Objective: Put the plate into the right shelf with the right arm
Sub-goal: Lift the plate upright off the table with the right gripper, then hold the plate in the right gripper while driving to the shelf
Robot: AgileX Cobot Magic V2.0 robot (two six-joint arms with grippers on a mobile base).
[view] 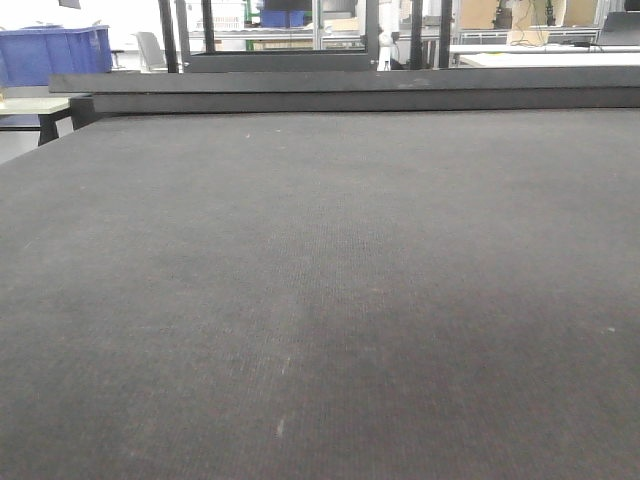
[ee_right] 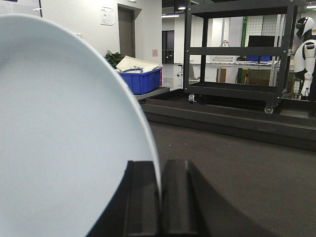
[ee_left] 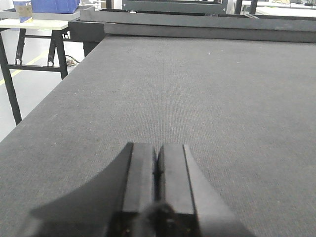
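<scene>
In the right wrist view my right gripper (ee_right: 160,197) is shut on the rim of the white plate (ee_right: 64,138). The plate stands on edge and fills the left half of that view, above the dark grey table mat (ee_right: 247,168). In the left wrist view my left gripper (ee_left: 156,158) is shut and empty, low over the same mat (ee_left: 197,89). Neither gripper nor the plate shows in the front view. The steel right shelf is out of view.
A black wheeled rack (ee_right: 237,49) stands beyond the table's raised far edge (ee_right: 222,118). A blue bin (ee_right: 141,80) sits to its left and a white humanoid robot (ee_right: 307,49) at far right. A side table (ee_left: 34,24) stands left of the mat.
</scene>
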